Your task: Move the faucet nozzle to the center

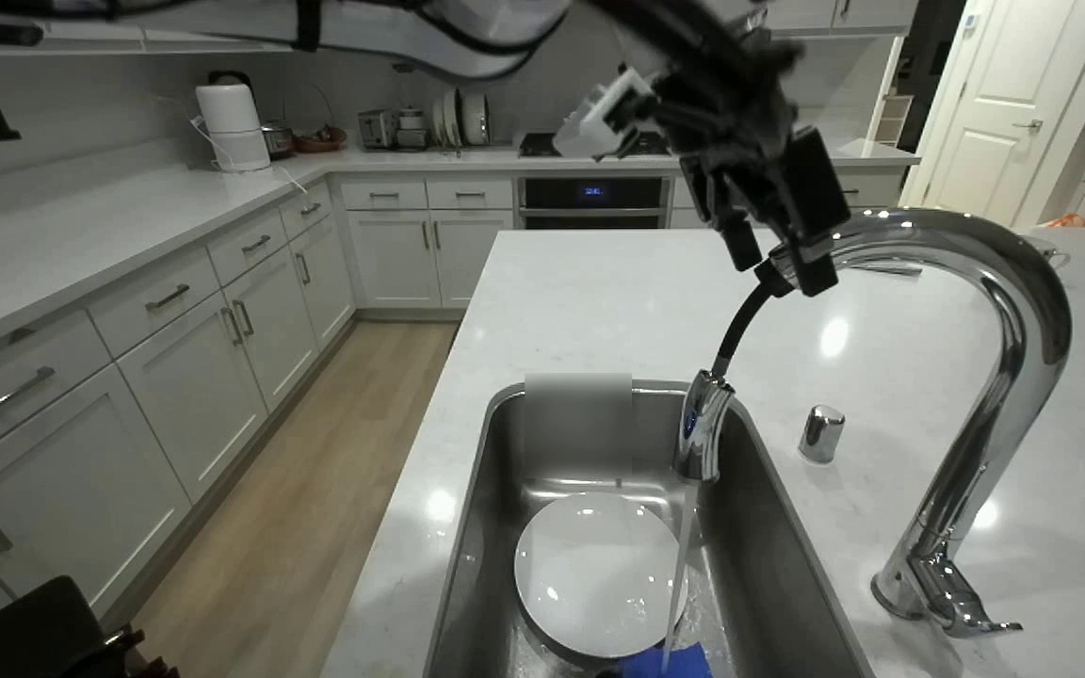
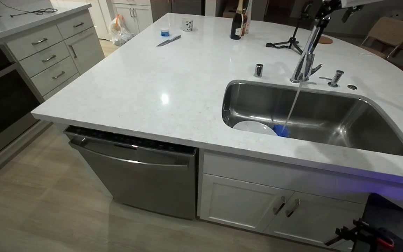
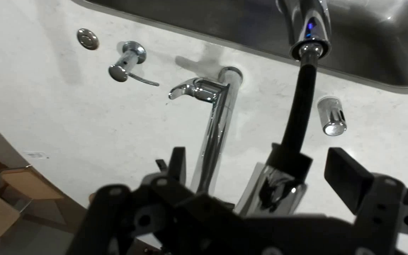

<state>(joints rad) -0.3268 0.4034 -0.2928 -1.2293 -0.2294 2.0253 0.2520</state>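
The faucet nozzle (image 1: 704, 428) is a chrome spray head hanging from a short black hose. The hose comes out of the arched chrome spout (image 1: 1037, 292). The nozzle hangs over the far right part of the sink in that exterior view, with water running from it. It also shows at the top of the wrist view (image 3: 312, 26), over the sink's edge. My gripper (image 1: 781, 264) is at the spout's dark-collared end, above the nozzle. In the wrist view the gripper (image 3: 260, 166) is open, its fingers apart on either side of the spout end and not closed on it.
The steel sink (image 1: 787, 537) holds a white plate (image 1: 599, 574) and a blue item (image 2: 281, 130) under the water stream. A small chrome fitting (image 1: 822, 433), the faucet handle (image 3: 190, 88) and a soap dispenser (image 3: 128, 62) stand beside it. Bottles (image 2: 238, 22) and a tripod (image 2: 292, 42) stand farther back.
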